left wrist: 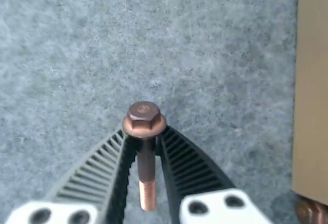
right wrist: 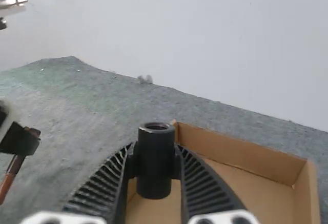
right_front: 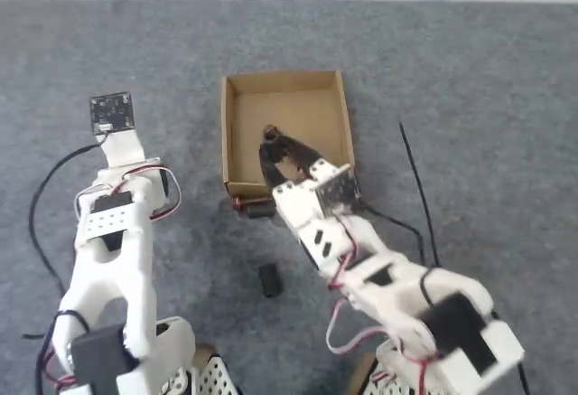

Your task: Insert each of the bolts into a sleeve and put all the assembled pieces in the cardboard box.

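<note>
My left gripper [left wrist: 144, 131] is shut on a copper bolt [left wrist: 145, 157], gripped by the shank below its hex head, above grey carpet. My right gripper [right wrist: 155, 149] is shut on a black sleeve [right wrist: 154, 160], held upright with its bore up over the cardboard box [right wrist: 246, 155]. From above, the right gripper [right_front: 271, 148] hangs over the open box [right_front: 237, 133] near its front wall. A copper bolt head joined to a dark sleeve [right_front: 251, 207] lies just outside the box's front left corner. A loose black sleeve [right_front: 269, 279] lies on the carpet nearer the arm bases.
The left arm [right_front: 117, 223] stands left of the box, its wrist camera board [right_front: 111, 112] sticking out beyond its gripper. Black cables [right_front: 420, 196] run right of the box. The box wall [left wrist: 310, 90] borders the left wrist view. Open carpet surrounds the box.
</note>
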Motion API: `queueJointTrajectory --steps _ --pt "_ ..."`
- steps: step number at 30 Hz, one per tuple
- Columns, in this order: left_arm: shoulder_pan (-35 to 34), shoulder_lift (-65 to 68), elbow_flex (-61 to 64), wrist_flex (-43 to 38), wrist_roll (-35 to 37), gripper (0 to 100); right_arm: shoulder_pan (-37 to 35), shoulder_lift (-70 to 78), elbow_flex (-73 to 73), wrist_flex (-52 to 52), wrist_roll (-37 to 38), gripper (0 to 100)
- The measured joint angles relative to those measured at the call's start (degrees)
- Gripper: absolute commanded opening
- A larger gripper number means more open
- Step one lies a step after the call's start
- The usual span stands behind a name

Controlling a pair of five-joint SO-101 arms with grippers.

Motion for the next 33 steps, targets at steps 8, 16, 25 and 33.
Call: queueJointTrajectory --steps 8,16,25,33 --pt "0.0 0.0 0.0 0.0 0.0 1 -5.19 -14.51 14.07 0.0 0.0 0.6" --pt "0.0 0.0 0.0 0.0 0.0 1 -4.92 -21.45 15.47 3.52 0.0 0.6" --pt "3.78 0.09 -1.67 0.0 0.0 1 -4.57 -21.45 15.47 6.33 0.0 0.6" --pt "10.73 0.0 -8.35 1.67 -0.26 1 -4.4 -21.63 15.47 6.33 0.0 0.6"
